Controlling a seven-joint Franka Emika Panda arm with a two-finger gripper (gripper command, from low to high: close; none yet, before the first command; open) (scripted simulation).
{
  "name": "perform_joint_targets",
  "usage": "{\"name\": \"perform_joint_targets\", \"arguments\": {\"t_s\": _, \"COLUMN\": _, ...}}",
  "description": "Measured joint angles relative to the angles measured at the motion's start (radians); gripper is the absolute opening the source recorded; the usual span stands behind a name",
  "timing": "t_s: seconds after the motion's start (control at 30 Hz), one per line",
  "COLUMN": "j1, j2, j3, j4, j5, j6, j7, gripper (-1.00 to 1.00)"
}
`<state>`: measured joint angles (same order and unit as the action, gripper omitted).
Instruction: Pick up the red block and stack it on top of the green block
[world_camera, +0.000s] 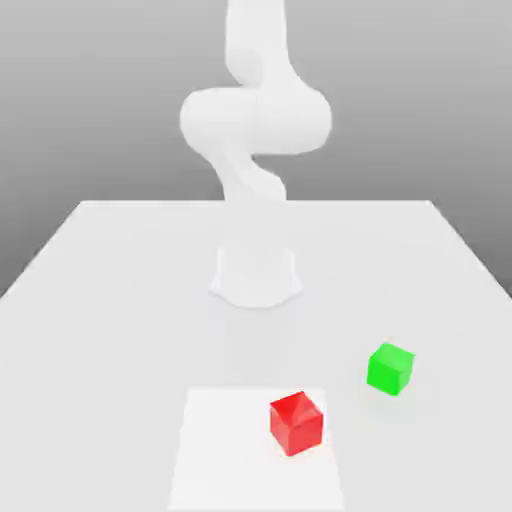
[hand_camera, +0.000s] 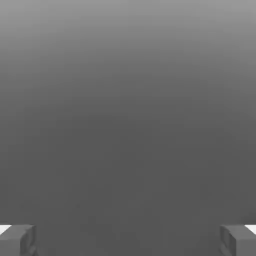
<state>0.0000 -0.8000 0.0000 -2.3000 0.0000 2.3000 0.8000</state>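
Step in hand: approach to the red block (world_camera: 296, 424) — pick not yet made.

The gripper (hand_camera: 128, 241) stands with its fingers wide apart, nothing between them. The red block rests on the pale square (world_camera: 225, 450), near its edge toward the exterior view's right; the green block (world_camera: 390, 369) sits apart on the table (world_camera: 120, 330), farther right and nearer the arm's base (world_camera: 256, 280). Next move — bring the gripper above the red block, align the fingers with two opposite faces, then lower; its turned stance likely calls for wrist rotation.
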Motion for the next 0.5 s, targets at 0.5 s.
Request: {"name": "perform_joint_targets", "arguments": {"t_s": 0.5, "j1": -0.171, "j2": 0.358, "j3": 0.167, "j4": -0.085, "j5": -0.300, "j6": -0.069, "j7": 0.114, "gripper": 0.00}}
